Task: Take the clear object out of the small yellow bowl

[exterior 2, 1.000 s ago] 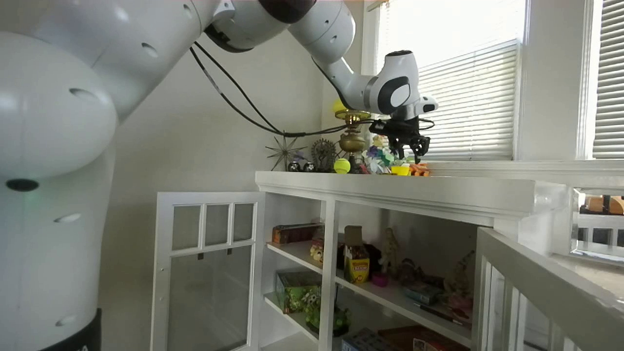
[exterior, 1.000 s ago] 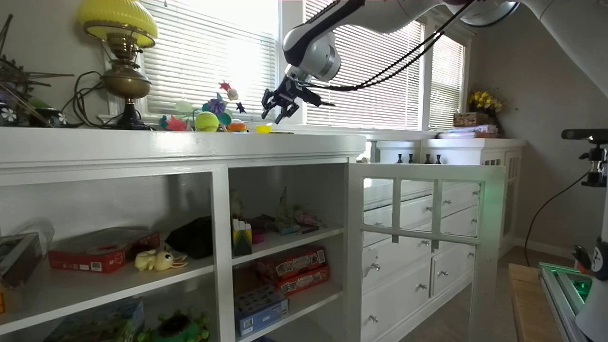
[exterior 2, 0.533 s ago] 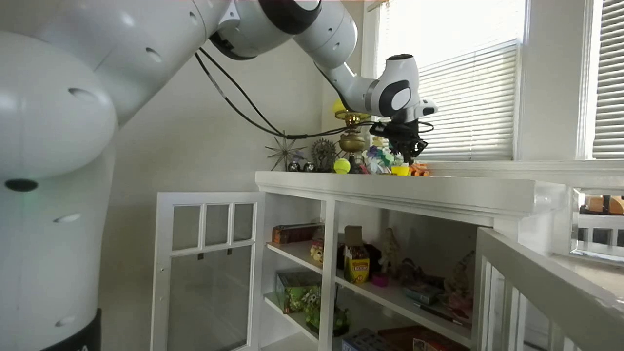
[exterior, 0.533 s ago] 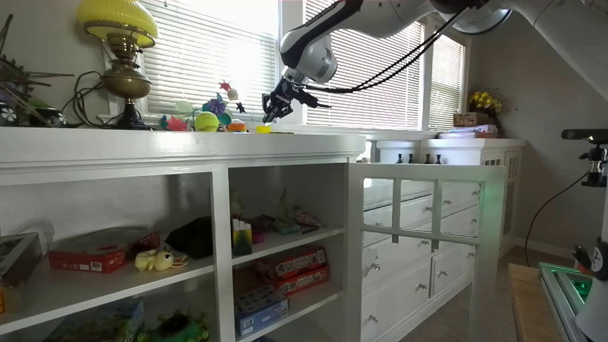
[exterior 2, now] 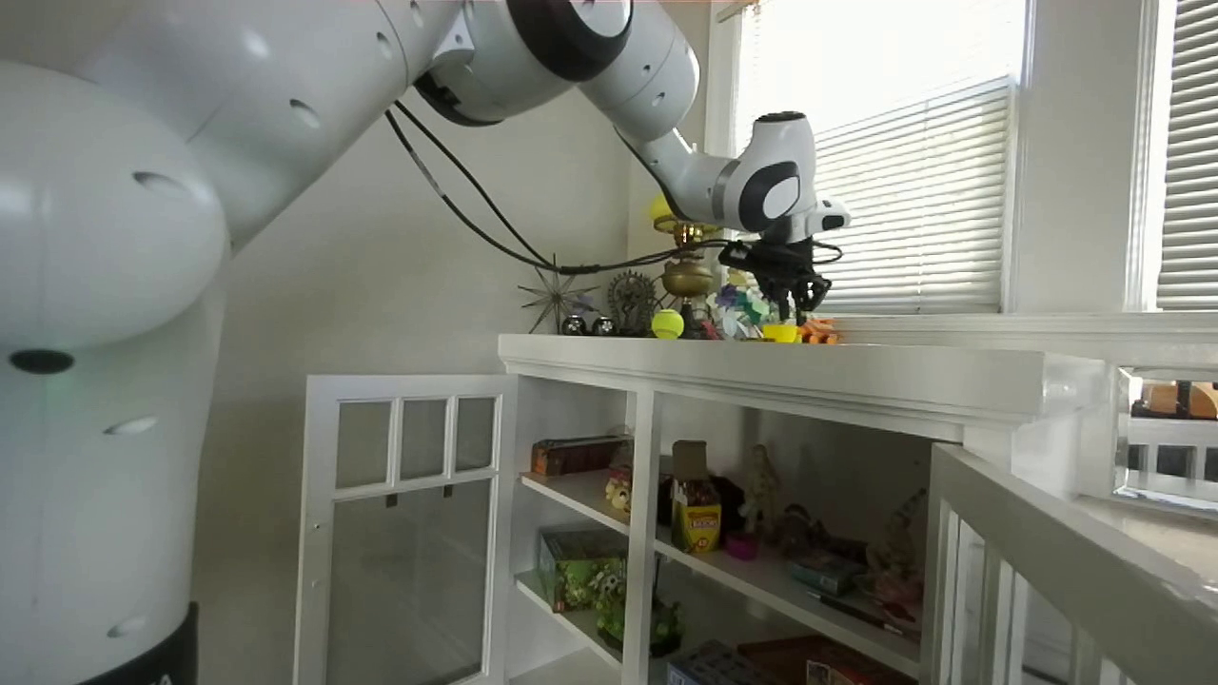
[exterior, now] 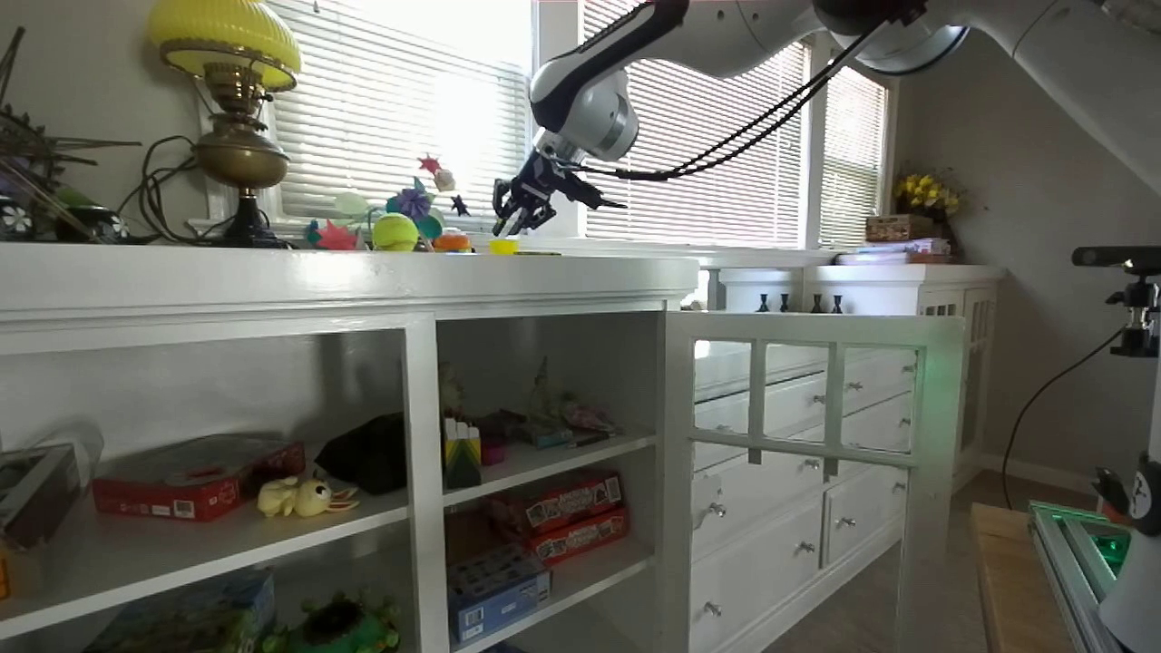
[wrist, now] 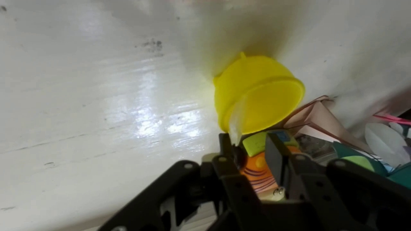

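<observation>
The pincer (wrist: 249, 140) has its two fingers part-way apart, a plain gap showing between the tips, and has hold of nothing. Just beside one fingertip is the near end of the clear object (wrist: 237, 118), blurred in the wrist view; whether the two touch I cannot tell. That object crosses the rim of the small yellow bowl (wrist: 244, 75), its far end over the bowl's mouth. The bowl stands upright on the white table (wrist: 96, 73), and in both exterior views the pincer hangs just above it. An orange toy (wrist: 258, 163) shows between the fingers in the wrist view, and a pinkish folded-paper shape (wrist: 321, 123) lies near the bowl. Farther along the table, in both exterior views, come a tennis ball (exterior 2: 667, 323) and a brass lamp (exterior: 241, 161) with a yellow shade. Beyond them hang white blinds (exterior: 390, 109). Farthest off, in an exterior view, are yellow flowers (exterior: 927, 192).
</observation>
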Controlling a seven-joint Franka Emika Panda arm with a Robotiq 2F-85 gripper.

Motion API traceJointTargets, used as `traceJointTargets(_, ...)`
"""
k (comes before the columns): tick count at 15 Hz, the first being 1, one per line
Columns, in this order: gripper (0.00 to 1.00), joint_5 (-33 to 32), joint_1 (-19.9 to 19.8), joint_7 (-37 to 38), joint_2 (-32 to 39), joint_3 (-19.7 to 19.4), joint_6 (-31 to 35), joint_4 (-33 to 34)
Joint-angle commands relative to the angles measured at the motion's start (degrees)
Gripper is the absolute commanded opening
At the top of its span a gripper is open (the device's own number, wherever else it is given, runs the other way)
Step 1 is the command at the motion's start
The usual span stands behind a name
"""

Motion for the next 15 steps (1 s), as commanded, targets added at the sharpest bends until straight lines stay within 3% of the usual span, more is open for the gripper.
traceJointTargets(1,0.09,0.7,-0.7,1.1,1.5,0.9,-1.8,3.3)
traceJointTargets(3,0.0,0.1,-0.3,1.5,0.9,0.6,-2.2,3.1)
traceJointTargets(11,0.01,-1.3,1.1,2.1,-3.3,-0.2,-2.6,1.1)
traceJointTargets(15,0.01,-2.6,1.5,2.7,-6.2,-3.0,-0.9,-1.9)
